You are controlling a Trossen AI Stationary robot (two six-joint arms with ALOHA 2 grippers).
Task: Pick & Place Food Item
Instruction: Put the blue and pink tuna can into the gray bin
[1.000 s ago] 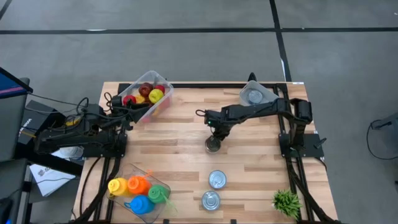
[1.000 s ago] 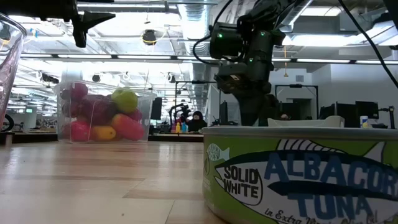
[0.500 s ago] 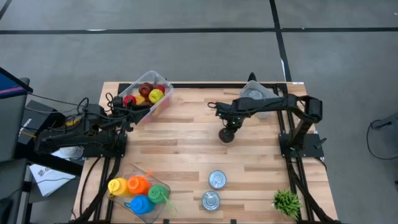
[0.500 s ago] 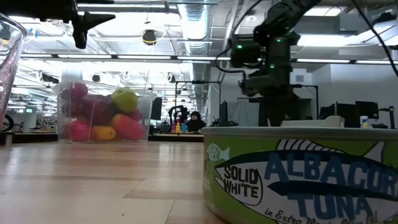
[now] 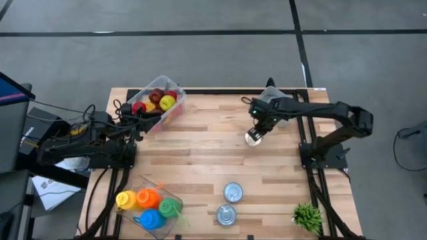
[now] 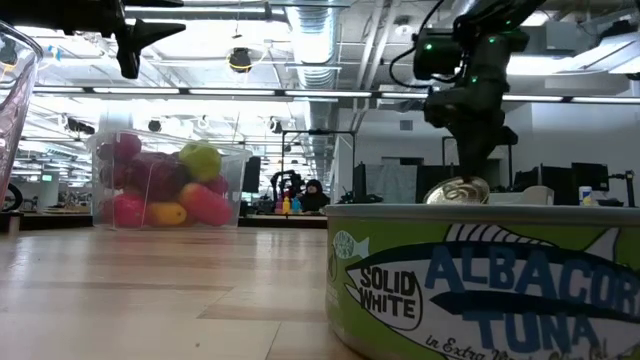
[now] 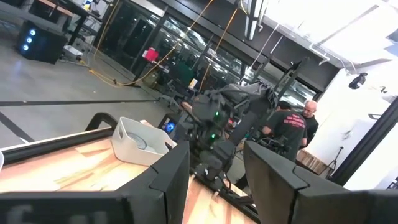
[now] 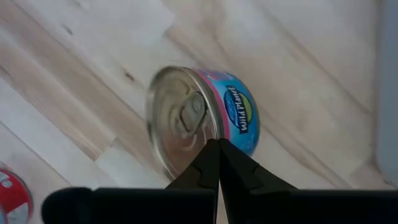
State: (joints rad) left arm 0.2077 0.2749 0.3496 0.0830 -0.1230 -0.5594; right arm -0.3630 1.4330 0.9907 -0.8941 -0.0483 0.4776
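Right gripper (image 5: 254, 133) pinching blue-labelled can (image 5: 252, 138) by its rim, lifted over table (image 5: 200, 160) near far right corner. Left gripper (image 7: 214, 180) at far left edge, jaws spread.

Open wooden table (image 5: 193, 157) is left between the right gripper (image 5: 255, 133), clamped on a tuna can (image 5: 252, 138), and the fruit bin (image 5: 157, 103). Just beyond it, passage is blocked by the white bin (image 5: 275, 101). Two cans (image 5: 230, 203) stand well apart from it.
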